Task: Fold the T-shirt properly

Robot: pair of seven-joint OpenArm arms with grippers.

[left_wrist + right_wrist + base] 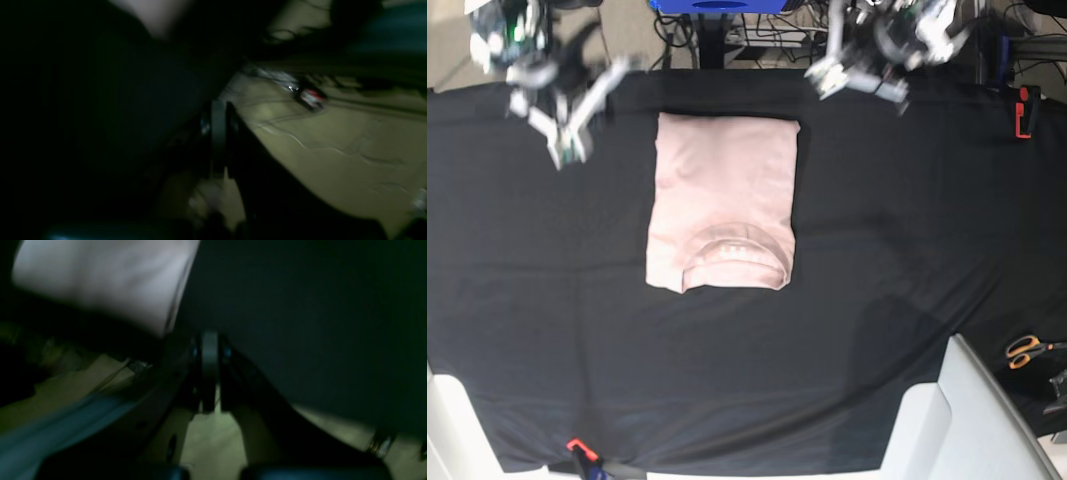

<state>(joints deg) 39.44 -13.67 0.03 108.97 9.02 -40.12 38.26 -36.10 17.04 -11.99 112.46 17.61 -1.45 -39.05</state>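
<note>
The soft pale pink T-shirt [722, 200] lies folded into a smooth rectangle, ribbed collar showing, on the black table cloth [907, 260], both the left gripper [819, 80] and right gripper [567, 150] clenched empty.

From your base view, both arms read as pale grey and white blocky links with dark joints, each smeared by blur. The right gripper [567, 150] ends in light, angular fingers; the left gripper [859, 78] looks whitish-grey. In your wrist views the fingers [209, 366] are black wedges around a grey centre strip, with what may be small bluish screws beside it.
</note>
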